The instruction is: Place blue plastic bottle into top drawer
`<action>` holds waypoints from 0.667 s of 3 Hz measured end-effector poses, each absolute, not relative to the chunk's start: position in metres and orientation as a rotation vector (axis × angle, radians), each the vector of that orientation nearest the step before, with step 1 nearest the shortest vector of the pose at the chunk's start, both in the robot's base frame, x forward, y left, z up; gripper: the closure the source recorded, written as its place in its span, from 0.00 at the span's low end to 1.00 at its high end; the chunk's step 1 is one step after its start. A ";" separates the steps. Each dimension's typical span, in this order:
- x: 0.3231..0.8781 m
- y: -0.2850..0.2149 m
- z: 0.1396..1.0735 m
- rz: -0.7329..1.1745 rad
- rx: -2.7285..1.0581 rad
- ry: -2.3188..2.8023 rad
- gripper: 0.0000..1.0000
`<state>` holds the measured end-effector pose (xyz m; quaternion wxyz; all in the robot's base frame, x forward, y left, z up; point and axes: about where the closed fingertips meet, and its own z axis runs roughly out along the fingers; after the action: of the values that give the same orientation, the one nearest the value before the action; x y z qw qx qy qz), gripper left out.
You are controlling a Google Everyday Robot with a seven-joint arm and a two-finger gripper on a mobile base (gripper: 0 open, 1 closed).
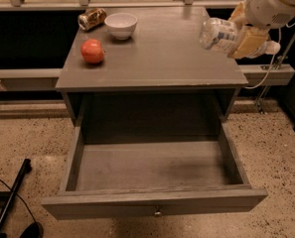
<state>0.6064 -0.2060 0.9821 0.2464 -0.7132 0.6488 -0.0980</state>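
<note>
The gripper [242,37] clamps the blue plastic bottle [216,32] on its side in the air above the counter's [162,63] right edge, near the back right corner. The top drawer [152,201] stands pulled out below.

**No readable text anywhere**

Nothing legible from where I stand. The blue plastic bottle [217,32] has a pale label band, but the print is too small to read. It lies sideways in the gripper [241,37], fingers clamped around it, up by the right side of the cabinet top [167,58]. The brown can [91,19] at back left has a patterned wrap, brand unreadable. The top drawer [157,202] front shows no lettering I can make out.
</note>
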 end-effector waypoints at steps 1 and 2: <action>0.609 -0.205 0.982 -0.251 -1.945 1.764 1.00; 0.604 -0.192 0.954 -0.121 -1.871 1.779 1.00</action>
<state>0.6040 -0.1922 0.9539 0.2749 -0.6961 0.6617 -0.0450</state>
